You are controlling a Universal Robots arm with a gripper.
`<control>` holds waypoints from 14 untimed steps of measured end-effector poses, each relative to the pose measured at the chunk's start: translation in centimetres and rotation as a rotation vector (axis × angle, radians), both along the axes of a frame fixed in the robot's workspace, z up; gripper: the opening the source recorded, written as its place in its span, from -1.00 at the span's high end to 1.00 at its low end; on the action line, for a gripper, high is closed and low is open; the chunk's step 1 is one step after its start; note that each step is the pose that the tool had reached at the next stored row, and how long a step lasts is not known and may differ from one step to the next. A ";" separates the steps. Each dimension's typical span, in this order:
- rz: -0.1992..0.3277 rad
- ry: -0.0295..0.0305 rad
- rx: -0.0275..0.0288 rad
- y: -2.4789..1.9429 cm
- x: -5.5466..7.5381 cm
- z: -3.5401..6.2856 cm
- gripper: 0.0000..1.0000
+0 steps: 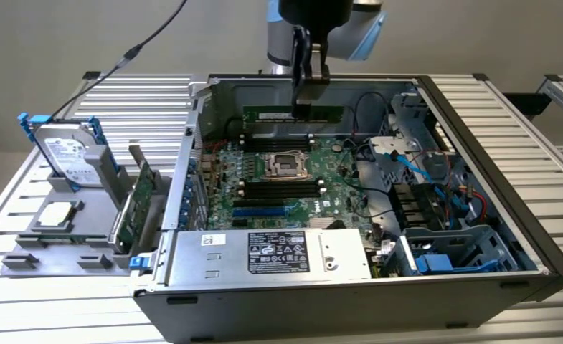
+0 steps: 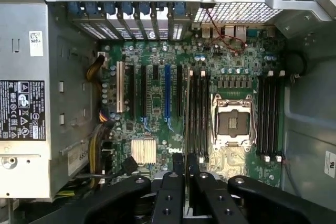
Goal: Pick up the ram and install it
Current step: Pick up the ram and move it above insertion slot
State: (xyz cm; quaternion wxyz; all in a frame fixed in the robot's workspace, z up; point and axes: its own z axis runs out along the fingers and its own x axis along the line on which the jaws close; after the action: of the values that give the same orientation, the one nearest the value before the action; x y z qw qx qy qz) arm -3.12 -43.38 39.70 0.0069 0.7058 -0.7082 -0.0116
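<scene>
Your hand (image 1: 303,104) has the ram (image 1: 272,114) pinched by its upper long edge, roughly mid-length. The fingers (image 2: 175,174) are closed down to a thin gap, just the board's thickness. The stick hangs level inside the open case (image 1: 492,143), well above the motherboard (image 1: 262,197), w/ its contact edge facing down. It runs parallel to the memory slots (image 1: 279,188). My read: a mid-length grip keeps it from tipping, and the level, slot-parallel pose suits a straight drop into a slot.

In the wrist view the hand (image 2: 186,169) looks down the length of the slot bank (image 2: 198,114) between the CPU socket (image 2: 231,121) and the expansion slots. The second bank sits on the socket's other side. Treat that line-up as approx., since the camera sits off the fingers.

Hard to make out:
- The ram is edge-on between the fingers in the wrist view and blends w/ the black pads.
- Its contacts and notch face away from you, so orientation vs. the slot key can't be checked.
- Whether the slot latches are open or closed: can't tell.
- Height over the board is unclear (in the exterior view it reads against the case's back wall).
- The arm is cut off at the exterior view's upper edge.

The wider expansion card (image 1: 140,193) stands in a holder on the table (image 1: 138,93), outside the case.
</scene>
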 end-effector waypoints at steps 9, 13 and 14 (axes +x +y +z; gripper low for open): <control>0.000 -0.0047 0.0038 3.17 0.2 -0.91 0.73; 0.000 -0.0054 0.0053 3.85 0.2 -1.10 0.73; 0.000 -0.0054 0.0054 3.85 0.2 -1.10 0.73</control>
State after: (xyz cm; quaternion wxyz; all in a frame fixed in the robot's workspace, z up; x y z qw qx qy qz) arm -2.95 -39.53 38.60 0.0031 0.7059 -0.7082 -0.0116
